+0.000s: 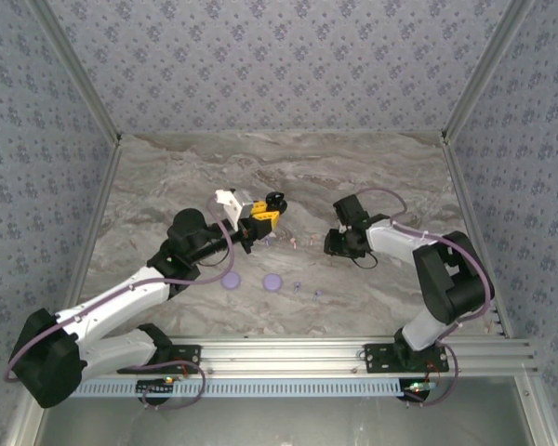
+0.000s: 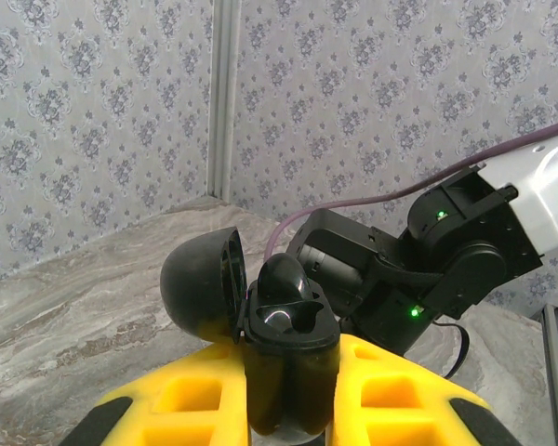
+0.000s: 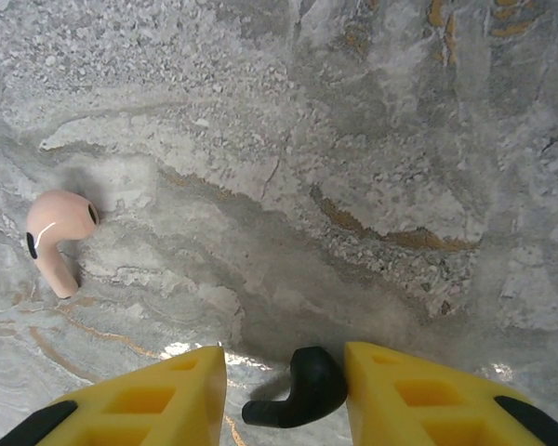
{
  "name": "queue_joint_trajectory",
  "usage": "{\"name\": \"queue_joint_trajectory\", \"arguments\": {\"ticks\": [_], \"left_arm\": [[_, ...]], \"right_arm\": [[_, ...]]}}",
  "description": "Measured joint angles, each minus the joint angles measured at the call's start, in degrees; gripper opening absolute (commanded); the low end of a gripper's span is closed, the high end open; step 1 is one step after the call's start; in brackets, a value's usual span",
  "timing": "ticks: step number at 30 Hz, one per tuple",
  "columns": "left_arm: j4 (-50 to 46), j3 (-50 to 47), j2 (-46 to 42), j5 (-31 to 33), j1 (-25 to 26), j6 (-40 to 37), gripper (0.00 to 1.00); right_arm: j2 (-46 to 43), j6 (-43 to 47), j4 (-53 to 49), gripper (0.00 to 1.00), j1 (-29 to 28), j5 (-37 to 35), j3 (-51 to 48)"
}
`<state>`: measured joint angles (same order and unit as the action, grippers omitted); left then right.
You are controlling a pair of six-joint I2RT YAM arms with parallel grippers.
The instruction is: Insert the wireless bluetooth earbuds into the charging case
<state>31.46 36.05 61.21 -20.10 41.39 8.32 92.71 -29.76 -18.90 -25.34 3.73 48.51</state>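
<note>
My left gripper (image 2: pixel 291 395) is shut on a black charging case (image 2: pixel 290 348) and holds it upright above the table. The case's round lid (image 2: pixel 200 283) is swung open to the left, and one black earbud (image 2: pixel 285 279) sits in a socket. In the top view the left gripper (image 1: pixel 259 221) with the case (image 1: pixel 275 200) is at mid-table. My right gripper (image 3: pixel 284 372) is down at the marble top, open. A second black earbud (image 3: pixel 305 388) lies between its yellow fingers, touching the right finger (image 3: pixel 400 390), with a gap to the left one. A pale pink earbud (image 3: pixel 56 232) lies further left.
Two lilac round discs (image 1: pixel 230 279) (image 1: pixel 272 281) lie on the table in front of the left arm, with tiny lilac earbuds (image 1: pixel 297 284) (image 1: pixel 317 294) to their right. The right arm's wrist (image 2: pixel 428 260) is close behind the held case. Patterned walls enclose the table.
</note>
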Motion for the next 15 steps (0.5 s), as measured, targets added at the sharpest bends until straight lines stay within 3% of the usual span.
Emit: {"name": "queue_joint_trajectory", "arguments": {"ticks": [15], "left_arm": [[0.0, -0.04, -0.11, 0.0, 0.0, 0.02, 0.0]], "right_arm": [[2.03, 3.23, -4.13, 0.21, -2.08, -4.66, 2.99]]}}
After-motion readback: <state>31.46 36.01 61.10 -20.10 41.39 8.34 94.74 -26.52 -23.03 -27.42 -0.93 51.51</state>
